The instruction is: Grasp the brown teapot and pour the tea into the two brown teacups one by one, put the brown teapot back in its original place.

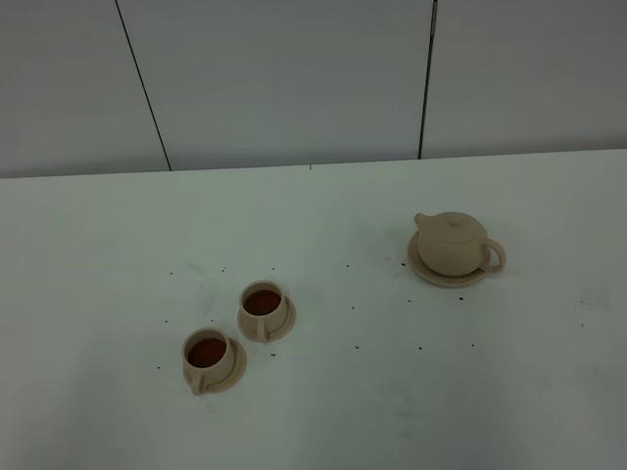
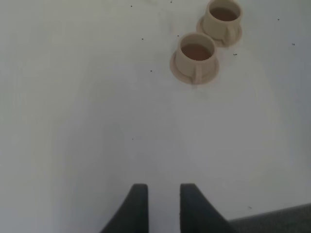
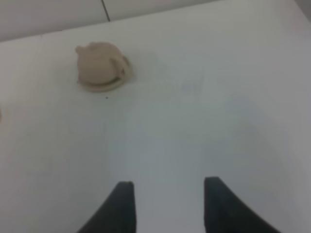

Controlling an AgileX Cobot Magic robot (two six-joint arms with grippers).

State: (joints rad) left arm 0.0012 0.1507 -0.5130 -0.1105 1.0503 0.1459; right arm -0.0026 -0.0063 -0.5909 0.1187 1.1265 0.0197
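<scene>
The brown teapot (image 1: 456, 243) sits upright with its lid on, resting on its wide round saucer (image 1: 429, 273), the original place, at the right of the table. Two brown teacups (image 1: 262, 305) (image 1: 206, 354) stand on small saucers at the left front, both holding dark tea. Neither arm shows in the exterior high view. In the left wrist view the cups (image 2: 196, 53) (image 2: 223, 17) lie well ahead of my left gripper (image 2: 164, 187), whose fingers stand narrowly apart and empty. Far from the teapot (image 3: 99, 63), my right gripper (image 3: 167, 184) is open and empty.
Small dark specks are scattered over the white table (image 1: 392, 392) between the cups and the teapot. A grey panelled wall (image 1: 294, 78) rises behind the table's far edge.
</scene>
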